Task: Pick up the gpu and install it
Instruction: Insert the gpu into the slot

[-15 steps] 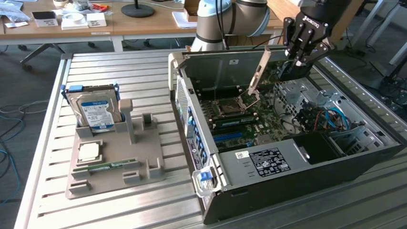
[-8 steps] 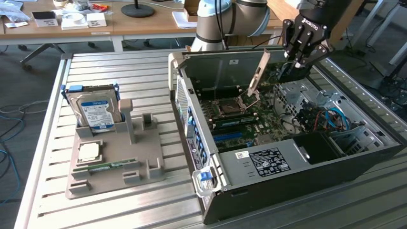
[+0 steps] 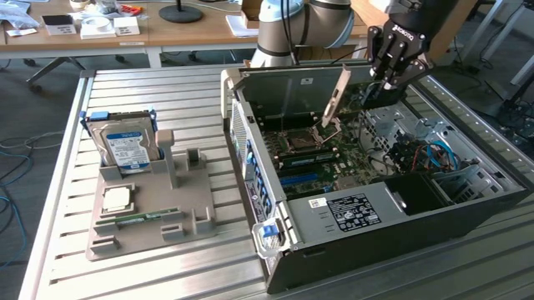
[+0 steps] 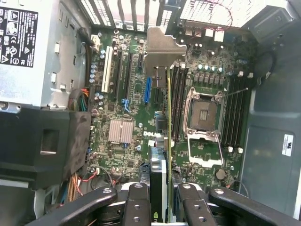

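Observation:
The gpu (image 3: pixel 338 95) hangs above the open computer case (image 3: pixel 467 212), silver bracket pointing down toward the motherboard (image 3: pixel 329 159). My gripper (image 3: pixel 386 82) is shut on the card's dark body at the end away from the bracket. In the wrist view the gpu (image 4: pixel 168 141) appears edge-on between my fingers (image 4: pixel 136 205), its bracket (image 4: pixel 162 52) over the motherboard (image 4: pixel 124 108) between the expansion slots (image 4: pixel 126 70) and the memory slots. The gripper (image 4: pixel 163 203) clamps the card on both faces. The card floats clear of the board, not seated in any slot.
A grey fixture (image 3: pixel 150 212) on the slatted table in the exterior view's left holds a hard drive (image 3: pixel 125 147), a processor chip (image 3: pixel 117 199) and a green memory stick (image 3: pixel 137 219). Inside the case are a power supply (image 4: pixel 28 52), an open CPU socket (image 4: pixel 204 115) and cable bundles (image 3: pixel 429 156).

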### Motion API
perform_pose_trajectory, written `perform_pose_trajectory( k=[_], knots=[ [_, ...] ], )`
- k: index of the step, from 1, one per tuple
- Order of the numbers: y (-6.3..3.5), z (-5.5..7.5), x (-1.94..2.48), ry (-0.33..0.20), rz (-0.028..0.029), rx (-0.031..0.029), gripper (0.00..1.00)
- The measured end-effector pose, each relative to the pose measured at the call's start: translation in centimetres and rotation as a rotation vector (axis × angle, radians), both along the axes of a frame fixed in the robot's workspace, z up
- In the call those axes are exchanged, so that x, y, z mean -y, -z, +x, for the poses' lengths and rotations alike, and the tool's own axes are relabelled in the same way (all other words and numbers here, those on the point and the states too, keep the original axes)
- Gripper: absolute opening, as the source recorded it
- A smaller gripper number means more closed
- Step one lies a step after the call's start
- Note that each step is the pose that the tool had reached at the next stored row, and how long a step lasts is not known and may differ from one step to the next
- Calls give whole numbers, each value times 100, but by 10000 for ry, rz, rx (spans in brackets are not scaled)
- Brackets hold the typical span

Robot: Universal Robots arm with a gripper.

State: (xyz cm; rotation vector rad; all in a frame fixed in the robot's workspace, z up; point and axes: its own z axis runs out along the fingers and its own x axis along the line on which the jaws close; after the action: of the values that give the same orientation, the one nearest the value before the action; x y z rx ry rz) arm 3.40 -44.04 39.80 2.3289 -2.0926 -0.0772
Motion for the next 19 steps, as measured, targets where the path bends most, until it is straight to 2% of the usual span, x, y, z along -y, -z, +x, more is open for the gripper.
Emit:
perform_pose_trajectory(
  k=[2, 8, 12, 19],
  knots=[
    [17, -14, 0, 53, 0, 2, 27],
    [55, -31, 0, 870, 0, 2, 27],
    [85, -78, -4, 900, 0, 12, 27],
    [192, -145, -5, 910, 7, 149, 27]
  ],
)
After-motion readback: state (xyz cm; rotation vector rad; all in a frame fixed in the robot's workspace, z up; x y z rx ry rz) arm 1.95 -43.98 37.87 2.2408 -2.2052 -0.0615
